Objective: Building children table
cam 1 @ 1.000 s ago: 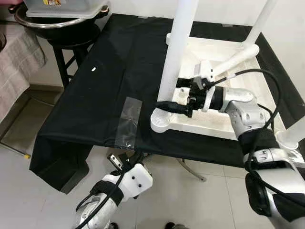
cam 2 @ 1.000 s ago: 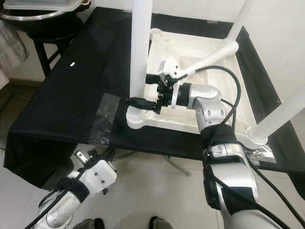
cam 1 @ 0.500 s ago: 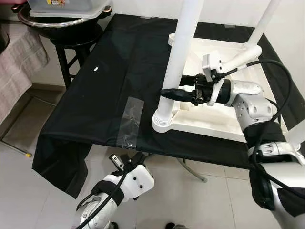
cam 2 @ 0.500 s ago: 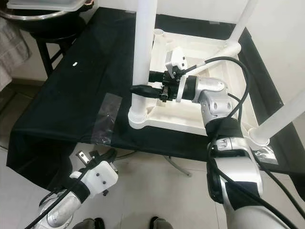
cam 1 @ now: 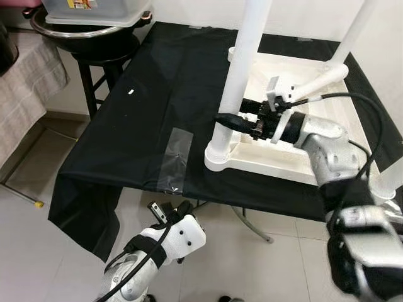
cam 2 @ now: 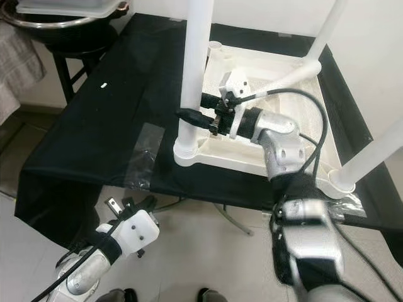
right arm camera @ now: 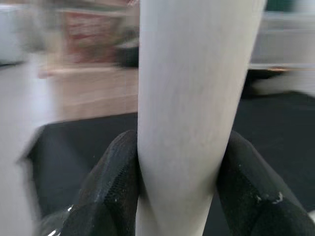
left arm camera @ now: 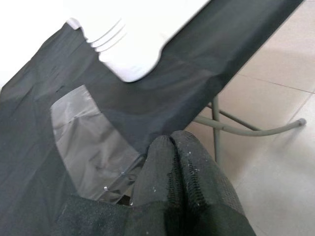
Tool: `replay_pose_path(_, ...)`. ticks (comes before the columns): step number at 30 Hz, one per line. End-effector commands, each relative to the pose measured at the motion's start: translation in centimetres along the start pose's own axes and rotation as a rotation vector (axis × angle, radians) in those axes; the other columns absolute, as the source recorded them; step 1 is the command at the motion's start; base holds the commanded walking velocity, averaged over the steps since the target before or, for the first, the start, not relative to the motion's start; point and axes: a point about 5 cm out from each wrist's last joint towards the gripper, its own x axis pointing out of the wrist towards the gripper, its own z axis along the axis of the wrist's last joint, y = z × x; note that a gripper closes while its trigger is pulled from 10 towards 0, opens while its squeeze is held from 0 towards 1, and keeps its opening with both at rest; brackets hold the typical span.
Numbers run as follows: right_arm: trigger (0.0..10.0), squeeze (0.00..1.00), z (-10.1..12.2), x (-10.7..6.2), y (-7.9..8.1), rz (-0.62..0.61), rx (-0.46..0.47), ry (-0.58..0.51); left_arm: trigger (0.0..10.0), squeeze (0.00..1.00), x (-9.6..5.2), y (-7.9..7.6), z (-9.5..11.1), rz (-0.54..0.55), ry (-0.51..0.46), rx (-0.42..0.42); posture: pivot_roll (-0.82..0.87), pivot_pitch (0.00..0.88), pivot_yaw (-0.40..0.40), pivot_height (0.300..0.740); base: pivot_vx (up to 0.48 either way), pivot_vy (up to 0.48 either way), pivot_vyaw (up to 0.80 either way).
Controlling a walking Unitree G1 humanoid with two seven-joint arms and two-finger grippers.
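The white children's table (cam 1: 271,167) lies upside down on the black-covered work table (cam 1: 145,119). Its near-left leg (cam 1: 242,69) stands upright in the corner socket. My right gripper (cam 1: 230,119) is shut on that leg low down, with one black finger (right arm camera: 113,187) on each side of the white tube (right arm camera: 192,98). Another leg (cam 1: 352,28) stands at the far right, and one leg (cam 1: 315,78) leans across the underside. My left gripper (cam 1: 167,212) is just in front of the work table's front edge with its fingertips (left arm camera: 172,147) pressed together on nothing.
A stool at the back left carries a metal bowl (cam 1: 82,31) with a plastic box on it. A patch of clear tape (cam 1: 175,157) sits on the black cloth near its front edge. The folding table's metal foot (left arm camera: 246,130) rests on the tiled floor.
My right gripper has moved a little, staying at about the same height. The view has shifted slightly. The left arm stays as before.
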Motion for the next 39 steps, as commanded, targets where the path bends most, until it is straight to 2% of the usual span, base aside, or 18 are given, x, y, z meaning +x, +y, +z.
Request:
replay_pose_path(1, 0.0, 0.0, -2.8, -1.2, -0.6, -0.193, -0.006, 0.155, 10.0, 0.0, -0.2, -0.5, -0.1, -0.025, 0.016, 0.003, 0.03, 0.226, -0.088, 0.74, 0.0, 0.0, 0.0)
replay_pose_path(2, 0.0, 0.0, -3.6, -1.5, 0.6, -0.311, 0.014, 0.176, 10.0, 0.0, -0.2, -0.4, -0.2, -0.026, 0.017, -0.001, 0.02, 0.227, -0.087, 0.74, 0.0, 0.0, 0.0)
replay_pose_path(3, 0.0, 0.0, -3.6, -1.5, 0.6, -0.311, 0.014, 0.176, 10.0, 0.0, -0.2, -0.4, -0.2, -0.026, 0.017, -0.001, 0.02, 0.227, -0.087, 0.74, 0.0, 0.0, 0.0)
replay_pose_path(4, 0.0, 0.0, -4.5, -1.7, 4.3, -0.351, 0.07, 0.177, 10.0, 0.0, -0.1, -0.6, -0.4, -0.049, 0.022, -0.046, 0.01, 0.221, -0.087, 0.74, 0.0, 0.0, 0.0)
replay_pose_path(5, 0.0, 0.0, -4.6, -1.6, 5.5, -0.334, 0.094, 0.171, 10.0, 0.0, 0.0, -0.6, -0.4, -0.053, 0.022, -0.054, 0.01, 0.22, -0.086, 0.74, 0.0, 0.0, 0.0)
replay_pose_path(17, 0.0, 0.0, -3.2, -0.3, 6.4, -0.295, 0.096, 0.139, 10.0, 0.0, 0.2, -0.7, -0.6, -0.078, 0.022, -0.099, 0.01, 0.22, -0.092, 0.74, 0.0, 0.0, 0.0)
replay_pose_path(18, 3.8, 0.0, -2.5, -0.1, 6.3, -0.288, 0.083, 0.124, 10.0, 0.0, 0.2, -0.8, -0.5, -0.083, 0.023, -0.098, 0.01, 0.22, -0.092, 0.74, 0.0, 0.0, 0.0)
replay_pose_path(19, 3.8, 0.0, -2.5, -0.1, 6.3, -0.288, 0.083, 0.124, 10.0, 0.0, 0.2, -0.8, -0.5, -0.083, 0.023, -0.098, 0.01, 0.22, -0.092, 0.74, 0.0, 0.0, 0.0)
replay_pose_path(20, 8.9, 0.0, -1.9, 0.1, 6.2, -0.267, 0.073, 0.103, 10.0, 0.0, 0.2, -0.8, -0.5, -0.087, 0.022, -0.096, 0.01, 0.22, -0.092, 0.74, 0.0, 0.0, 0.0)
replay_pose_path(21, 10.0, 0.0, -1.3, 0.3, 5.9, -0.241, 0.058, 0.081, 10.0, 0.0, 0.3, -0.8, -0.4, -0.091, 0.024, -0.089, 0.01, 0.219, -0.089, 0.74, 0.0, 0.0, 0.0)
replay_pose_path(24, 10.0, 0.0, -0.2, 0.5, 5.6, -0.156, 0.057, 0.048, 10.0, 0.0, 0.4, -0.9, -0.3, -0.097, 0.022, -0.076, 0.01, 0.219, -0.089, 0.74, 0.0, 0.0, 0.0)
replay_pose_path(25, 10.0, 0.0, 0.4, 0.5, 5.5, -0.063, 0.053, 0.034, 10.0, 0.0, 0.5, -0.9, -0.3, -0.101, 0.022, -0.071, 0.01, 0.217, -0.085, 0.74, 0.0, 0.0, 0.0)
replay_pose_path(26, 10.0, 0.0, 0.4, 0.5, 5.5, -0.063, 0.053, 0.034, 10.0, 0.0, 0.5, -0.9, -0.3, -0.101, 0.022, -0.071, 0.01, 0.217, -0.085, 0.74, 0.0, 0.0, 0.0)
replay_pose_path(28, 10.0, 0.0, 1.6, 0.0, 5.1, 0.149, 0.028, 0.007, 10.0, 0.0, 0.6, -1.0, -0.3, -0.111, 0.023, -0.07, 0.02, 0.214, -0.083, 0.74, 0.0, 0.0, 0.0)
replay_pose_path(30, 10.0, 0.0, 2.2, -0.4, 4.6, 0.219, 0.029, -0.008, 10.0, 0.0, 0.6, -1.0, -0.3, -0.115, 0.024, -0.071, 0.02, 0.214, -0.083, 0.74, 0.0, 0.0, 0.0)
replay_pose_path(31, 10.0, 1.0, 2.8, -0.5, 3.6, 0.26, 0.021, -0.011, 10.0, 0.0, 0.6, -0.9, -0.3, -0.106, 0.021, -0.07, 0.02, 0.21, -0.085, 0.74, 0.0, 0.0, 0.0)
replay_pose_path(33, 10.0, 1.0, 3.5, -0.6, 2.1, 0.32, -0.028, -0.002, 10.0, 0.0, 0.5, -0.4, -0.2, -0.068, 0.004, -0.077, 0.03, 0.21, -0.086, 0.74, 0.0, 0.0, 0.0)
replay_pose_path(39, 10.0, 1.0, 4.8, -0.3, 0.9, 0.432, -0.035, -0.036, 10.0, 0.0, 0.0, 1.3, 0.6, 0.026, -0.038, -0.173, 0.05, 0.211, -0.088, 0.74, 0.0, 0.0, 0.0)
